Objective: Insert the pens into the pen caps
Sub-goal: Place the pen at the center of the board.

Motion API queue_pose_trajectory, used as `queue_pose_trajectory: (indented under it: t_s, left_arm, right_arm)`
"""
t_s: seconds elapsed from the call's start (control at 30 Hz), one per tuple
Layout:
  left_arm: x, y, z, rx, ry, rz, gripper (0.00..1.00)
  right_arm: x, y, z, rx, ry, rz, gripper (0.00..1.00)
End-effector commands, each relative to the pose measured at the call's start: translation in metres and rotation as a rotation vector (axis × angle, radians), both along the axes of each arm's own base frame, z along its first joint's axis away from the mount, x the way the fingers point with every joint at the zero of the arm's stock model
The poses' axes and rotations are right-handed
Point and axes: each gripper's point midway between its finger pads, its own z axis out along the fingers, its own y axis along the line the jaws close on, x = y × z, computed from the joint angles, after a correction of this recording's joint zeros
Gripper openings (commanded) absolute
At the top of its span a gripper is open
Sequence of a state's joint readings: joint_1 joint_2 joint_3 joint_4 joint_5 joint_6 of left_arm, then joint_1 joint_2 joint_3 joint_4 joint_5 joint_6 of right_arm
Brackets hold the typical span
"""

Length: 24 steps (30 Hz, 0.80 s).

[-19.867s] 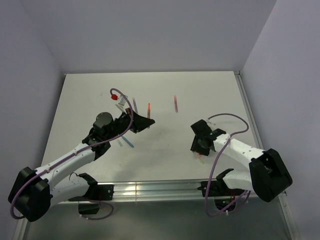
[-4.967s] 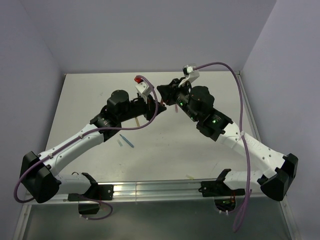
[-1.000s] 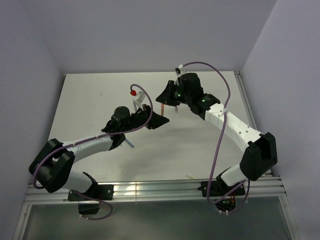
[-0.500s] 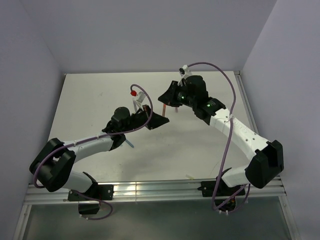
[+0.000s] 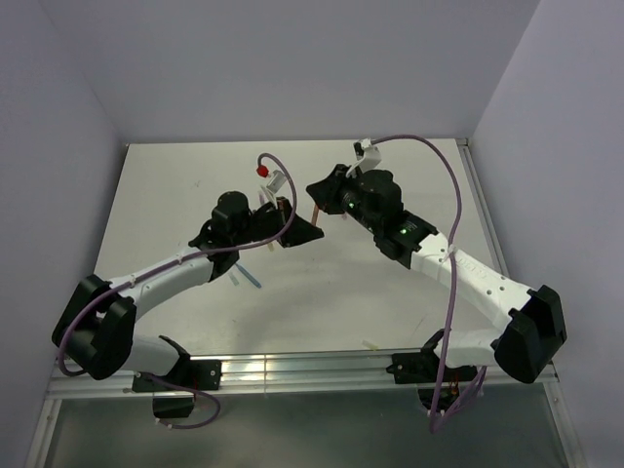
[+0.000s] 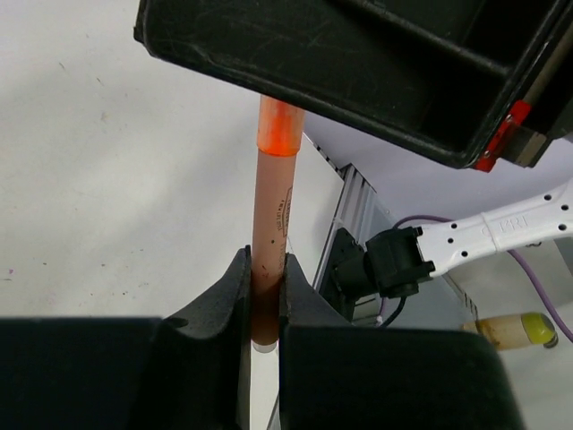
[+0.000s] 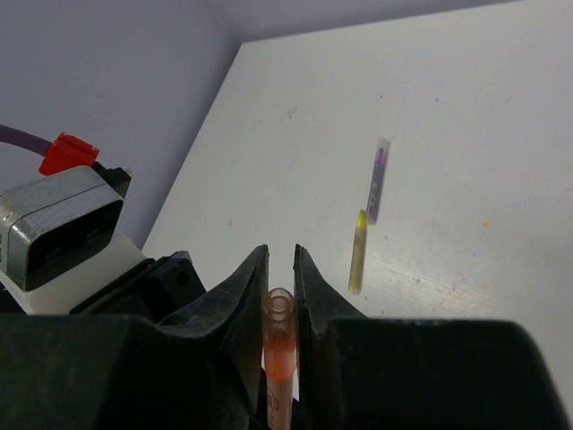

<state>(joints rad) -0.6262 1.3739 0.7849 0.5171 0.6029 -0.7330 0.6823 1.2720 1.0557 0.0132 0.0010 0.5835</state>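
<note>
My left gripper (image 6: pixel 266 273) and right gripper (image 7: pixel 279 262) are moulded black plastic, smooth, with a low satin sheen. The orange pen (image 6: pixel 271 224) has a dull, matt plastic barrel carrying fine print. The orange pen cap (image 7: pixel 279 349) is translucent plastic, glossier than the barrel. The table (image 6: pixel 98 179) is matt white with small specks and scuffs. The rail (image 5: pixel 292 369) is bare, shiny metal. My right arm shell (image 5: pixel 483 286) is smooth white plastic.

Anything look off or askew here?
Nothing stands out. The left gripper holds the orange pen, in line with the orange cap held by the right gripper. The yellow pen and grey-purple pen lie flat on the table, apart.
</note>
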Motion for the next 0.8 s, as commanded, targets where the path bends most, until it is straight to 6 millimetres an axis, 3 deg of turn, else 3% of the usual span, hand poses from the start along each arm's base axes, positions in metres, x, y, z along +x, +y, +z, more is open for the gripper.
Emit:
queue_pose_trajectory:
  t_s: [0.0,0.2,0.53,0.77]
  left_arm:
    - [0.087,0.039,0.126,-0.225,-0.284,0.338,0.00]
    - [0.093,0.040,0.151,-0.242,-0.338,0.351,0.00]
    - [0.110,0.057,0.177,-0.200,-0.452,0.454,0.00]
    - [0.120,0.075,0.193,-0.191,-0.494,0.524,0.00]
  right_arm:
    - [-0.092,0.027,-0.090,-0.150,0.278,0.274,0.00]
    - [-0.109,0.033,-0.109,-0.203,0.307,0.327,0.00]
    - [-0.147,0.043,-0.113,-0.175,0.362,0.538,0.00]
    - [-0.158,0.028,-0.130,-0.251,0.390,0.553,0.00]
